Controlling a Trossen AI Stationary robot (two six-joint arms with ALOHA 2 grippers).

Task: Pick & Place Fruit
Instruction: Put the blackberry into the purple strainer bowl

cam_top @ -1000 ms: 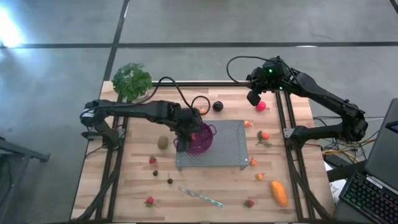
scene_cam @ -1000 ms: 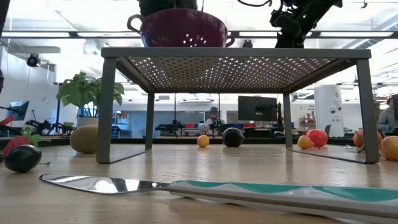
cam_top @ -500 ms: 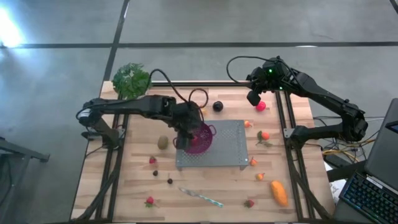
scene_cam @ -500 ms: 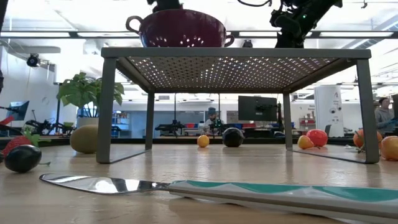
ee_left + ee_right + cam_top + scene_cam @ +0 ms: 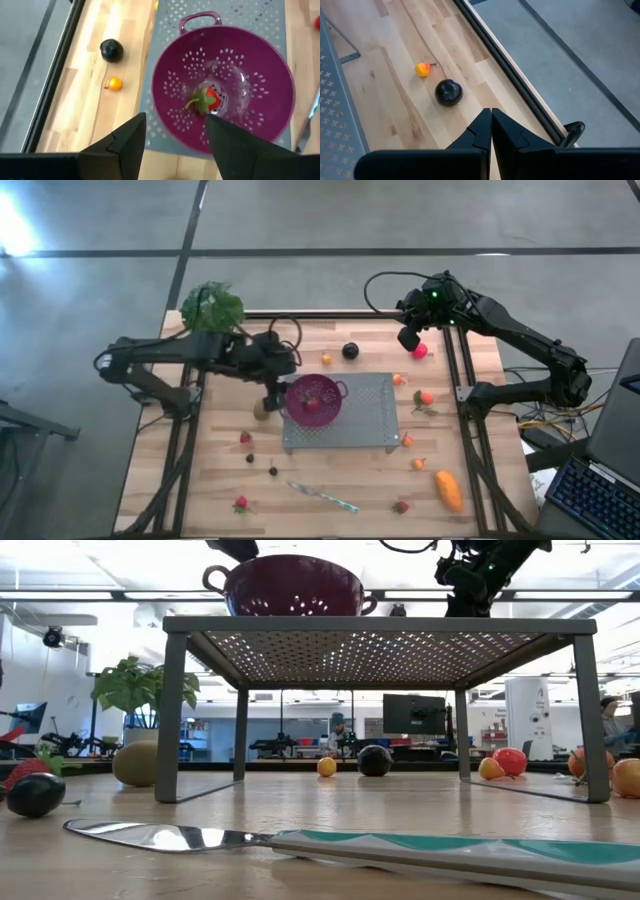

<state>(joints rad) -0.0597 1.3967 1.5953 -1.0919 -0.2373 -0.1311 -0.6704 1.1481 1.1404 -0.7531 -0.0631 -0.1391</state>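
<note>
A purple colander [image 5: 313, 400] stands on the grey perforated rack [image 5: 370, 420] at mid-table. A red strawberry [image 5: 209, 98] lies in the colander's bottom. My left gripper [image 5: 175, 135] hangs open and empty above the rack's left edge [image 5: 271, 393], beside the colander and over the olive kiwi [image 5: 261, 412]. My right gripper [image 5: 491, 117] is shut on nothing, raised over the table's far right [image 5: 408, 338] next to the pink-red ball [image 5: 420, 350]. The dark plum [image 5: 350, 350] and a tiny orange piece [image 5: 326, 359] lie on the wood at the far side.
More strawberries [image 5: 246, 438] [image 5: 240, 503] [image 5: 401, 506], small orange pieces [image 5: 426, 397] and the oblong orange fruit [image 5: 449, 491] are scattered on the table. A knife [image 5: 322, 497] lies near the front edge. A leafy plant [image 5: 211, 307] stands at the far left corner.
My left gripper has risen and drawn back from over the colander toward the table's left edge. The colander, which it covered before, now shows whole with the strawberry lying inside.
</note>
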